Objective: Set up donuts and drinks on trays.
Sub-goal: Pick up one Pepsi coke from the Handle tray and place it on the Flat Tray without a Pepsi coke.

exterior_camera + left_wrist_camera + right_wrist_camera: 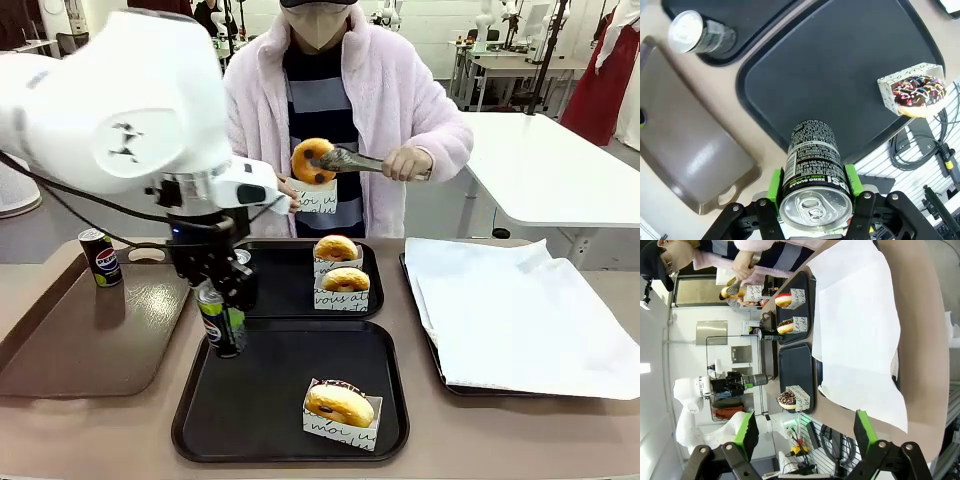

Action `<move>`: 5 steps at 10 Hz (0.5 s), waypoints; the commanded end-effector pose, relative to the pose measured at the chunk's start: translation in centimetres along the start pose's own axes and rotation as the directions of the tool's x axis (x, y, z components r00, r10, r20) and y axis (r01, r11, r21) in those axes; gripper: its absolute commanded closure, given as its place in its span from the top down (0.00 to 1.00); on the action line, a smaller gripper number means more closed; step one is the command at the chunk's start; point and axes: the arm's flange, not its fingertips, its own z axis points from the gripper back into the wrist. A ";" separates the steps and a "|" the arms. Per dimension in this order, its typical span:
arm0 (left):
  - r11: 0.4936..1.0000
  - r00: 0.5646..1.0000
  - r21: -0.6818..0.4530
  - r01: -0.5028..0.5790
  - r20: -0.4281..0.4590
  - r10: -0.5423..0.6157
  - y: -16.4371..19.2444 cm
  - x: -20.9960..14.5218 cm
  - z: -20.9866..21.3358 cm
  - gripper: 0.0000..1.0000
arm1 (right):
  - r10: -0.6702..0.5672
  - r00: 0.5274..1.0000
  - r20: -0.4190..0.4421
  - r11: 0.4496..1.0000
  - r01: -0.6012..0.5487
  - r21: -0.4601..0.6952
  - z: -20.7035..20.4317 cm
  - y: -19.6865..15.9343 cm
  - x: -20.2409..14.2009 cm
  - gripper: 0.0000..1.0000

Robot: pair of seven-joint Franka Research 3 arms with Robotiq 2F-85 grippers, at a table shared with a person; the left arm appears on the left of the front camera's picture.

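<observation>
My left gripper (pixel 222 310) is shut on an upright dark soda can (pixel 218 322), held over the left edge of the near black tray (pixel 250 400). The left wrist view shows its green pads clamping the can (pixel 812 160) just below the silver top. On that tray stands a chocolate sprinkled donut (pixel 340 405) in its white sleeve. The far black tray (pixel 285 295) carries two sleeved donuts (pixel 336 248) and a second can (pixel 690 32) at its corner. The person's tongs hold another donut (pixel 312 160) above a sleeve. My right gripper (pixel 806 432) is open with nothing between its fingers.
A glossy brown tray (pixel 90 340) at the left holds one more can (pixel 100 257). A tray lined with white paper (pixel 520 310) takes up the right side. The person stands at the far edge, behind the far tray.
</observation>
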 end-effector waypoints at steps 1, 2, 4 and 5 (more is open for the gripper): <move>1.000 1.000 0.014 -0.011 -0.014 0.011 -0.8 2.6 -0.2 0.58 | 0.008 1.000 0.005 1.000 -0.008 0.012 0.1 0.1 0.0 1.00; 1.000 0.999 0.009 -0.005 -0.032 0.005 -1.2 3.4 -0.8 0.58 | 0.008 1.000 0.005 1.000 -0.008 0.012 0.1 0.1 0.0 1.00; 1.000 0.998 -0.020 0.005 -0.070 -0.006 -1.6 4.7 -2.2 0.58 | 0.008 1.000 0.005 1.000 -0.008 0.012 0.1 0.1 0.0 1.00; 0.999 0.996 -0.050 0.011 -0.086 -0.015 -1.5 5.1 -2.8 0.58 | 0.008 1.000 0.005 1.000 -0.008 0.012 0.1 0.1 0.0 1.00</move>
